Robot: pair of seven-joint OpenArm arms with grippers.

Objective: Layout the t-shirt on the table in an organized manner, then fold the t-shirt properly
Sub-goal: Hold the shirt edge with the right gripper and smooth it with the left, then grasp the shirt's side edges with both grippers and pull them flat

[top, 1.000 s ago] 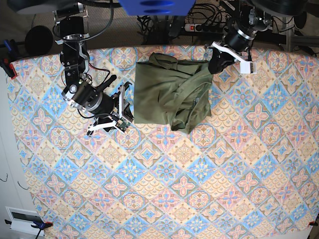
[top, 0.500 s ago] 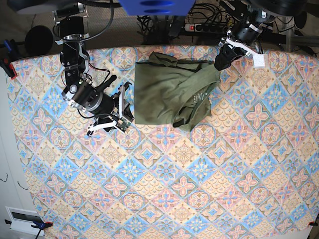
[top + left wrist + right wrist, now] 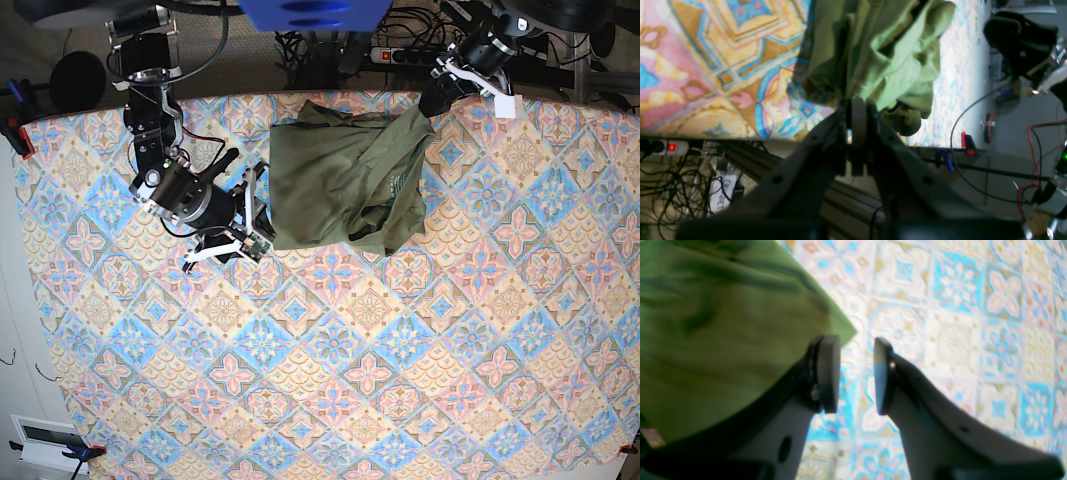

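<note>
1. The table (image 3: 420, 380), covered in pastel tile-pattern cloth, is mostly bare; the work sits at its far edge.

2. The t-shirt (image 3: 345, 180), olive green, lies bunched at the far middle of the table, with layers doubled over and its near-right part rumpled. Not laid out yet.

3. Handling, as a judgement: light, limp cotton that will sag and fold on itself when lifted and drag on the cloth, not slide. Best taken at seams or corners (shoulder or hem), one per arm, so it can be drawn flat.

4. The left gripper (image 3: 857, 110) has its jaws closed on a pinch of the t-shirt at the garment's far-right corner, right at the table's far edge; fabric hangs bunched from the pinch in the left wrist view.

5. The right gripper (image 3: 857, 373) stands with jaws parted and nothing between them, just beside the shirt's near-left corner, over bare cloth (whether a finger touches the fabric I cannot tell).

6. Against a second ago: the left gripper has carried its corner farther back, the folds on the shirt's right side have shifted, and the right gripper has edged closer to the shirt.
</note>
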